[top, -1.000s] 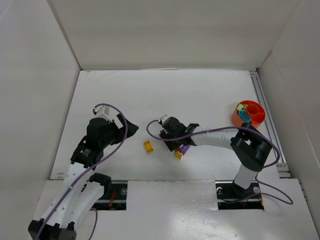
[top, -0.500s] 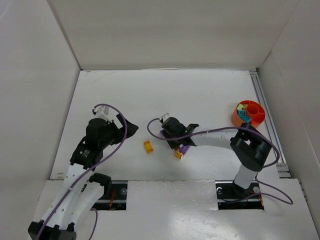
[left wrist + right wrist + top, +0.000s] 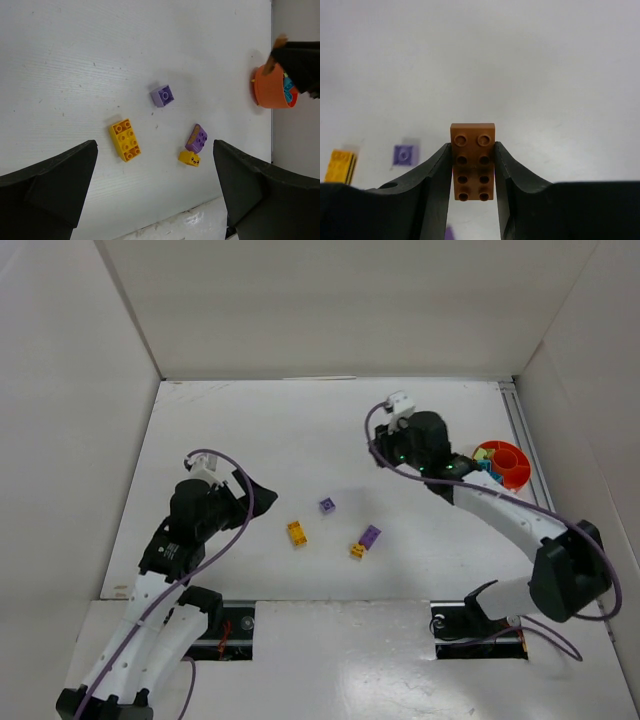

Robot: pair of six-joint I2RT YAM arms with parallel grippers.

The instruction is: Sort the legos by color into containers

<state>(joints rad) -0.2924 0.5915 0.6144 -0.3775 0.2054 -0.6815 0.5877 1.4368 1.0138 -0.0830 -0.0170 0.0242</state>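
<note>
The brown brick [image 3: 473,167] is clamped between the fingers of the right gripper [image 3: 472,148], studs towards the camera. It is held above the bench [image 3: 250,430], well to the left of the orange bowl [image 3: 520,474]. A teal brick [image 3: 488,469] and a pale green brick [image 3: 481,453] are seen inside the bowl. The left gripper [image 3: 154,146] is spread wide and holds nothing. Below it four bricks lie loose: a yellow brick [image 3: 125,139], a small purple brick [image 3: 162,95], and a tilted purple brick [image 3: 197,138] just beside a small yellow brick [image 3: 189,158].
</note>
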